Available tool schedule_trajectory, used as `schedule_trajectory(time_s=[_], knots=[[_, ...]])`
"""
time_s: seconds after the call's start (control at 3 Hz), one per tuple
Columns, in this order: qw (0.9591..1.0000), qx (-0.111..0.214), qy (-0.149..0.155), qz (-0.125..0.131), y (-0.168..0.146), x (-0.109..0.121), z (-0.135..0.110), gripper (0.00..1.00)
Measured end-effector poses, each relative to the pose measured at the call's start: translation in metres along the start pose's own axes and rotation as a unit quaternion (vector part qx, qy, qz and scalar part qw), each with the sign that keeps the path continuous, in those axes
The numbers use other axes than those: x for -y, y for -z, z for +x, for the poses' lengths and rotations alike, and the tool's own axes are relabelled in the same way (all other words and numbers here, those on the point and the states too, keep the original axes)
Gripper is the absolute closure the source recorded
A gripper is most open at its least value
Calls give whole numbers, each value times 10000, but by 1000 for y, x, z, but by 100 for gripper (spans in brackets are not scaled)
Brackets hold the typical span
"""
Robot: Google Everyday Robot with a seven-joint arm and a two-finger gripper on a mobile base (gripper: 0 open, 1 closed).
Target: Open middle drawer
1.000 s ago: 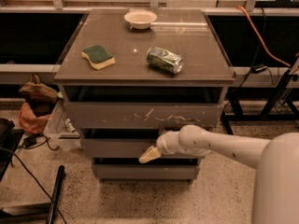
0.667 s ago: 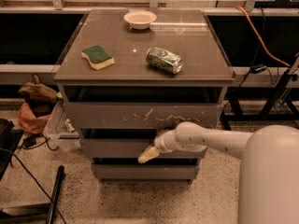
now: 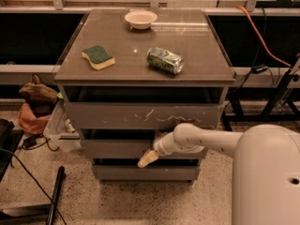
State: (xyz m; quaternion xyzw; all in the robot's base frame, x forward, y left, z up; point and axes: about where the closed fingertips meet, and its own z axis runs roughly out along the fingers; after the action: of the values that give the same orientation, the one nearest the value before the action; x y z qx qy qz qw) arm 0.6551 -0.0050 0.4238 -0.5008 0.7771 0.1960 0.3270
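Observation:
The middle drawer [image 3: 115, 149] is the plain grey-brown front in the middle of the cabinet, with dark gaps above and below it. It sits a little further out than the bottom front. My gripper [image 3: 147, 159], cream-tipped at the end of the white arm [image 3: 197, 139], reaches in from the right. Its tip lies at the middle drawer's lower edge, over the dark gap above the bottom drawer [image 3: 140, 173].
The top drawer [image 3: 117, 115] has white scratches. On the cabinet top [image 3: 126, 41] lie a green-yellow sponge [image 3: 98, 56], a crushed green can [image 3: 164, 60] and a white bowl [image 3: 140, 18]. Bags [image 3: 33, 104] and cables are on the floor at left. An orange cable [image 3: 262, 36] runs at the right.
The gripper tip has stayed at almost the same spot by the middle drawer's lower edge. The arm's large white housing now fills more of the lower right. The drawers look unchanged.

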Motion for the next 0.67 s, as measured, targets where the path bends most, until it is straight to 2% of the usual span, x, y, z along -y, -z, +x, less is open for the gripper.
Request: schedule_trajectory(time_s=[0.33, 0.67], knots=[[9994, 243, 97, -230, 14, -33, 5, 0], [9991, 325, 61, -283, 23, -48, 12, 0]])
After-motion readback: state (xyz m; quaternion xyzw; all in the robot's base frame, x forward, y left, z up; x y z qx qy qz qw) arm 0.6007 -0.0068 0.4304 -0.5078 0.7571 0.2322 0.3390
